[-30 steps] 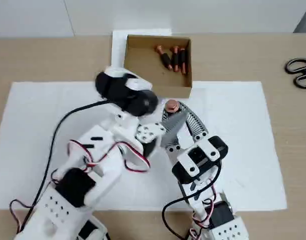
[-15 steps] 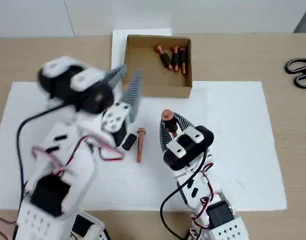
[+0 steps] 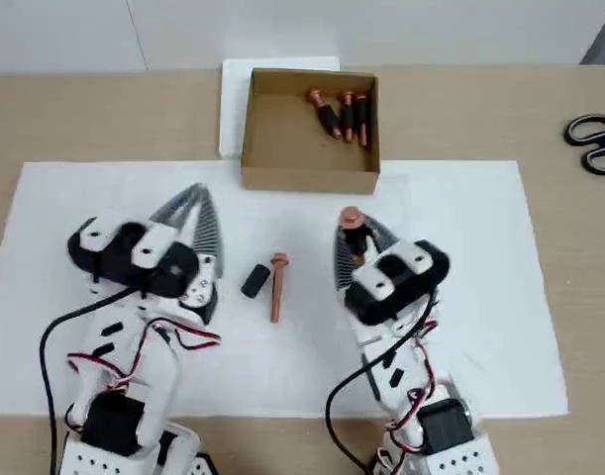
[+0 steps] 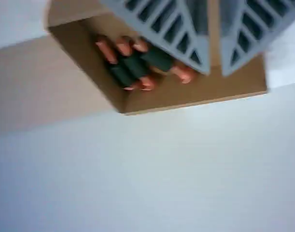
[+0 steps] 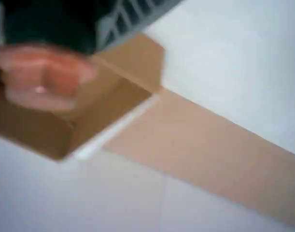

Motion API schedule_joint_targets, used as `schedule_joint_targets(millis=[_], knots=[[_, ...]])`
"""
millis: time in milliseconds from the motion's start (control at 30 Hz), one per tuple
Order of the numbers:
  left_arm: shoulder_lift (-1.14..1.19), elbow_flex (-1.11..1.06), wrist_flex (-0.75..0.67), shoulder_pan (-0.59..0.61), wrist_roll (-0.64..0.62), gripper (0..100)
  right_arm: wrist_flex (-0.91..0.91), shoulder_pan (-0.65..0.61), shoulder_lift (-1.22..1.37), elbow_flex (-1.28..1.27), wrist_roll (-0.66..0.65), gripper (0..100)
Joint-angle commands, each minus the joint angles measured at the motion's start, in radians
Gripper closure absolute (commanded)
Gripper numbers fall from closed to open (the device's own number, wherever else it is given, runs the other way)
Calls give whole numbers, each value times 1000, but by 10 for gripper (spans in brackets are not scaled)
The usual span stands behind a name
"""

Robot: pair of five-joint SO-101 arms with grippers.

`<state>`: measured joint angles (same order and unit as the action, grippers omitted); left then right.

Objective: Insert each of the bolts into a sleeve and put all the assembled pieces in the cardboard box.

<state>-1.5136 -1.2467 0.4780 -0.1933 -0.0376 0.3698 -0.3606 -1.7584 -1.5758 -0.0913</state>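
Bolt [image 3: 277, 289] and sleeve [image 3: 253, 281] lie loose on the white paper sheet [image 3: 460, 257], side by side and just apart, with the sleeve on the left arm's side. Both rest between the two arms, in the band of paper in front of the cardboard box [image 3: 307, 181]. The box stands at the sheet's far edge, its front wall along that edge. Three assembled pieces [image 3: 344, 114] lie together against its far right corner, and the left wrist view shows them [image 4: 137, 67] bunched by the box wall [image 4: 200, 96].

The left gripper [image 3: 197, 191] points toward the box, near the sleeve but not touching it. Its jaws are drawn to a thin slit [image 4: 215, 72] with nothing between them. The right gripper [image 3: 358, 236] is clamped on a copper-headed held bolt [image 3: 352, 218], raised just short of the box's front right corner. Whether a sleeve is on it cannot be told. The right wrist view shows that copper head [image 5: 41, 77] against the box [image 5: 36, 130].

A wide stretch of paper runs from the right gripper to the sheet's right edge. Scissors [image 3: 591, 143] lie on the table [image 3: 84, 119] at its right border, well apart.
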Motion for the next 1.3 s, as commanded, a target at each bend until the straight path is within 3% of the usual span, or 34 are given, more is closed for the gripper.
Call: schedule_joint_targets(millis=[0, 267, 433, 600, 733, 1267], knots=[[-35, -35, -34, 57, 0, 994, 38, 88, -10, 133, 12, 995], [-38, -84, -34, 167, -189, 994, 21, 174, 228, 334, 12, 995], [-38, -113, -37, 227, -189, 994, -12, 176, 564, 493, 12, 995], [-38, -140, -37, 307, -190, 994, -240, 200, 918, 629, 12, 995], [-38, -142, -35, 377, -192, 994, -312, 202, 1196, 799, 12, 995], [-38, -183, -32, 384, -192, 994, -418, 120, 2078, 1628, 17, 995]])
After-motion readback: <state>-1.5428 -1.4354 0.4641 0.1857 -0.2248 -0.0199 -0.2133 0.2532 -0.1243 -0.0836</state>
